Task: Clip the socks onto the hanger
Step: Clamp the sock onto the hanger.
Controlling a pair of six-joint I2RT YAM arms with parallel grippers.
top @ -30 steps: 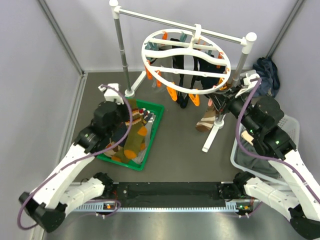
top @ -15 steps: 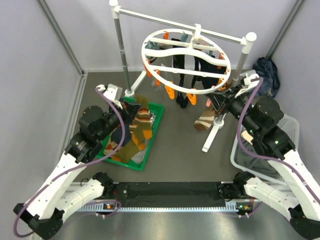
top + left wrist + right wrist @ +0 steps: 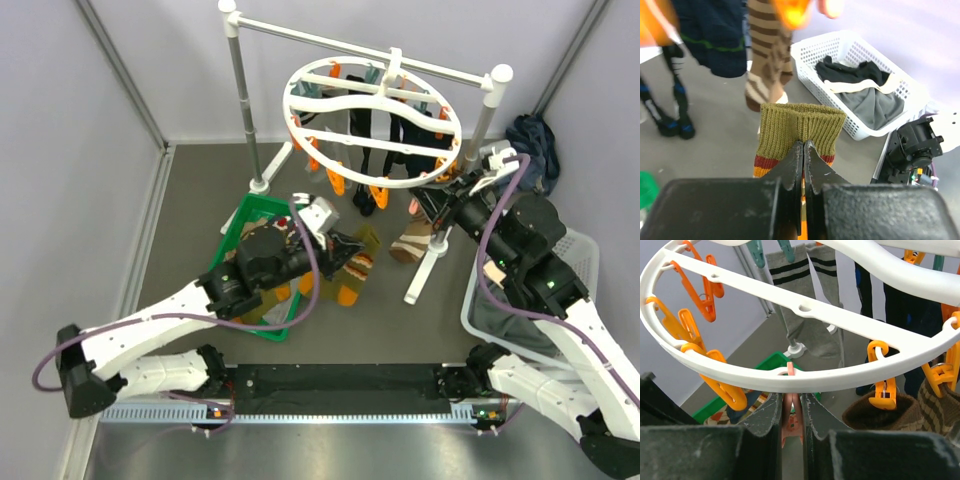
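My left gripper (image 3: 347, 247) (image 3: 803, 145) is shut on the cuff of an olive sock (image 3: 802, 122) (image 3: 355, 270) with red and orange stripes. It holds the sock in the air right of the green tray, below the hanger's near rim. The white ring hanger (image 3: 372, 110) (image 3: 840, 315) hangs from the rail with orange clips (image 3: 727, 392). My right gripper (image 3: 440, 203) (image 3: 791, 399) is shut on a pink clip (image 3: 791, 422) under the ring's near edge. Clipped to the hanger are a grey banded sock (image 3: 805, 305), a brown striped sock (image 3: 771, 60) (image 3: 410, 240) and dark ones (image 3: 715, 35).
A green tray (image 3: 232, 228) holding more socks (image 3: 262, 305) lies left of centre. The rail stand (image 3: 240, 90) carries the hanger, with its foot (image 3: 425, 270) between the arms. A white lattice basket (image 3: 578, 250) (image 3: 855, 50) of cloth stands right; a dark blue bundle (image 3: 530, 140) lies behind it.
My left arm has lifted the olive sock out of the green tray and swung right toward the hanger. The right gripper has stayed on the pink clip.
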